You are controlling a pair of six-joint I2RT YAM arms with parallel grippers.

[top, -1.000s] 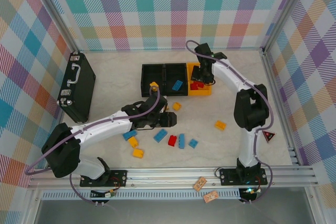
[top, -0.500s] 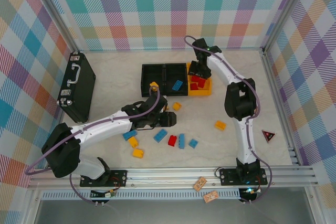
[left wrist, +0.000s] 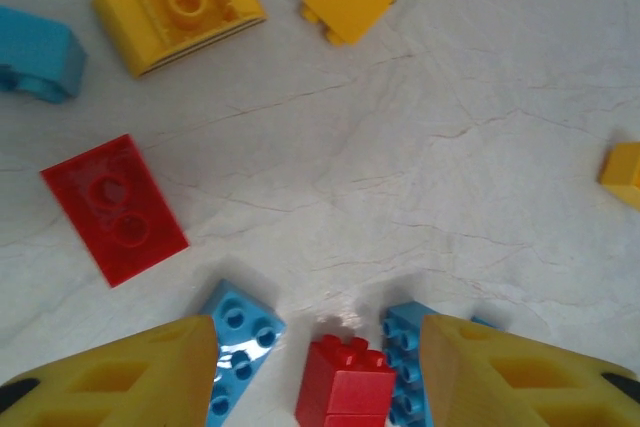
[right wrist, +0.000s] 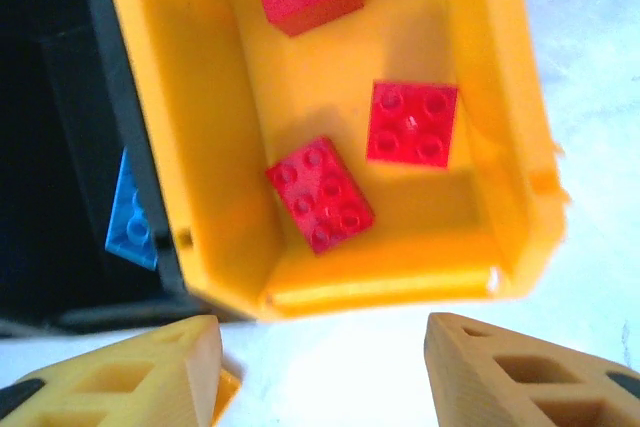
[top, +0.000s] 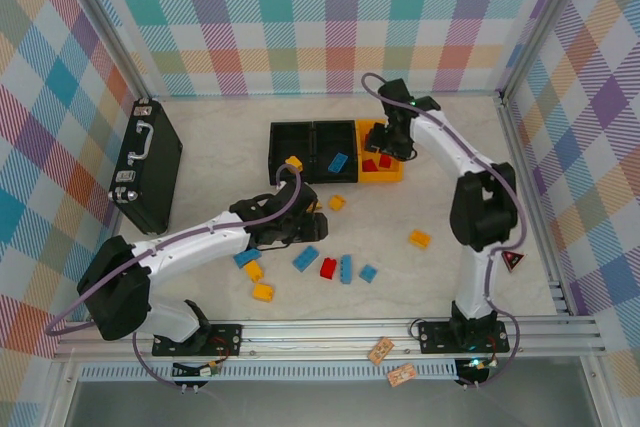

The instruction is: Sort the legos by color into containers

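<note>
A: What is found around the left gripper (top: 312, 219)?

B: Loose legos (top: 346, 268) are scattered over the counter (top: 440, 187), mostly at 6 o'clock. In the wrist view a red lego (left wrist: 345, 387) is seen between the two yellow fingers (left wrist: 120, 377). A blue lego (left wrist: 240, 335) is just beside it at 9 o'clock, and a second blue lego (left wrist: 405, 372) at 3 o'clock. The jaws are spread wide and nothing is gripped.

A: And the right gripper (right wrist: 322, 332)?

B: It is held above the orange bin (right wrist: 190, 147), at 1 o'clock on the counter. Its jaws are spread apart too, and nothing is held. Three red bricks (right wrist: 412, 124) are lying in that bin. One blue brick (right wrist: 130, 217) is lying in the middle black bin (top: 325, 142) next door.

A: Is anything in the way?

B: Part of the orange bin is covered by the right arm (top: 470, 197) in the top view. A black briefcase (top: 148, 162) is laid at 9 o'clock, well apart from the bins. A small red triangle (top: 514, 261) is seen at 4 o'clock.

A: What cannot be made out?

B: A yellow lego (top: 294, 163) is seen at the near corner of the left black bin (top: 290, 142). Whether it is inside or on the rim cannot be told. The red lego between the fingers is cut off at the bottom edge. One red brick in the orange bin is cut off at the top.
</note>
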